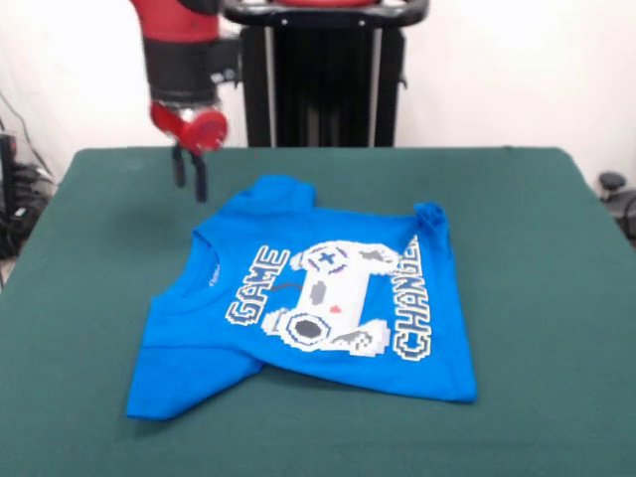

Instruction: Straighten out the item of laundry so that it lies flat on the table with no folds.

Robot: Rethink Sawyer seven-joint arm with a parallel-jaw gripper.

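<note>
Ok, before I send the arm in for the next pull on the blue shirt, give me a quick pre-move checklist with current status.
1. T-shirt fully on the table, away from the edges: ok.
2. Shirt flat with no folds: not ok. The edge on the picture's right is folded over the last letters of the print, but the sleeve at the lower left lies spread out.
3. Gripper clear of the cloth: ok, it hangs beside the shirt's far left corner, holding nothing.
4. Fingers ready to grasp: ok; they are open, though how wide can't be told.
5. Nothing else lying on the table near the shirt: ok.
</note>
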